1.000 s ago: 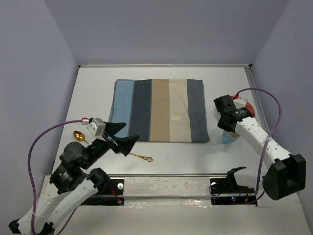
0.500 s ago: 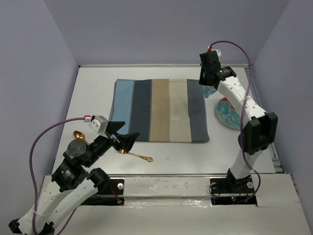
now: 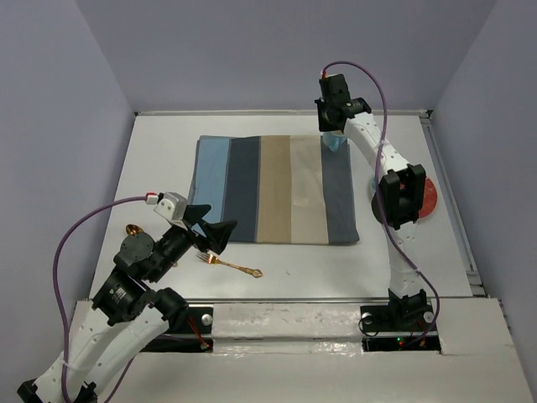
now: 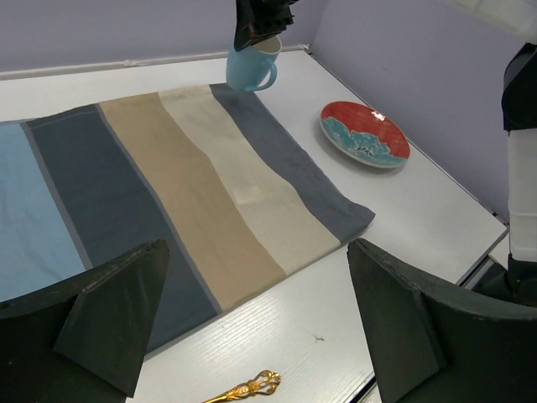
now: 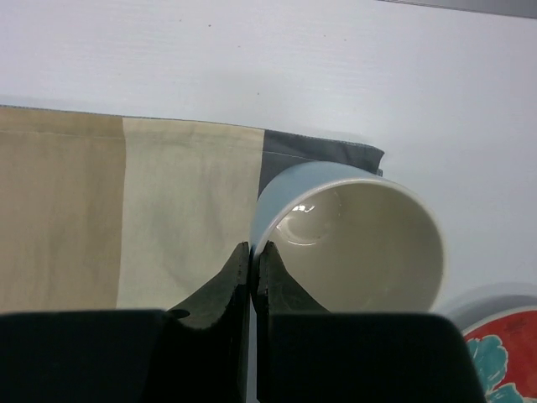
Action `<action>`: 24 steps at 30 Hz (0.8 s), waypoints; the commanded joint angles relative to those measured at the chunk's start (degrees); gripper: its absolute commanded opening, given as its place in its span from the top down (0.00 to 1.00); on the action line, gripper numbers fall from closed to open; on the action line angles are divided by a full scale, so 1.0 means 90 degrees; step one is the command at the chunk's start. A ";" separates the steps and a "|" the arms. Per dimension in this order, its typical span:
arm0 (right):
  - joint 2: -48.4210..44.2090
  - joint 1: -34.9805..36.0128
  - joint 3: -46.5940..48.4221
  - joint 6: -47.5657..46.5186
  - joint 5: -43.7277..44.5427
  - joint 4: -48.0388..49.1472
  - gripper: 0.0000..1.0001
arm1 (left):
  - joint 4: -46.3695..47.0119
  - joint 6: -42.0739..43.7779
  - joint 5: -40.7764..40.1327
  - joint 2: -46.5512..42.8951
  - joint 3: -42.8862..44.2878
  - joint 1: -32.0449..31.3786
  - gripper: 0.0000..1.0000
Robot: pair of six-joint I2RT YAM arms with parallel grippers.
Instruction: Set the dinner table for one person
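At far right corner of placemat [image 3: 273,189], right hand [image 5: 252,252] pinches rim of empty blue mug [image 5: 361,243]; left hand [image 3: 211,227] gapes wide over worktop [image 3: 159,159].

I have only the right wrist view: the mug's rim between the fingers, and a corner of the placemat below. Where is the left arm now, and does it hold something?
Observer: The left gripper hovers open and empty over a gold utensil that lies on the table by the near edge of the placemat.
Operator: Of the plate I see only an edge. Is something on it?
Observer: No. The red plate lies empty on the table, to the right of the placemat and apart from it.
Operator: Which way does the mug's handle point?
Observer: The mug has its handle turned roughly toward the plate.
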 commanded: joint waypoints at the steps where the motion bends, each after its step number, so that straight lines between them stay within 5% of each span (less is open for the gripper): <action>1: 0.0043 0.0030 0.0637 -0.0357 -0.0057 0.0207 1.00 | 0.0190 0.0104 0.0015 0.0161 0.0113 0.0115 0.01; 24: 0.0541 0.0030 0.0237 -0.0435 0.0010 0.0188 1.00 | 0.0210 0.0113 0.0035 0.0259 0.0113 0.0154 0.01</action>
